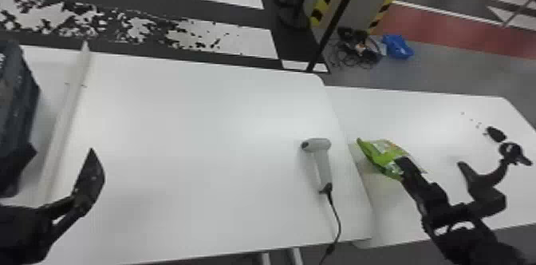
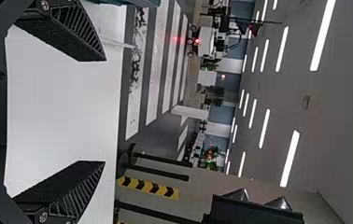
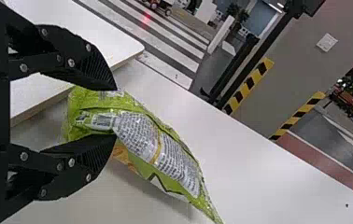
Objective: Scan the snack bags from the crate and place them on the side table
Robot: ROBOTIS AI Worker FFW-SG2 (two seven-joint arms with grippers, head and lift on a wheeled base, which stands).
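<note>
Right pincer (image 3: 116, 112), the nearer, stands parted astride the snack bag (image 3: 170, 154), whose long axis slants away ahead.

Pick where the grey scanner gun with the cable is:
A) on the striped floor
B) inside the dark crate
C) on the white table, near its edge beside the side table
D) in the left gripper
C: the scanner lies on the white table, close to the side table.

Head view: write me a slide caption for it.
Right arm extended to a green snack bag at the side table, the scanner lying on the neighbouring white table.
</note>
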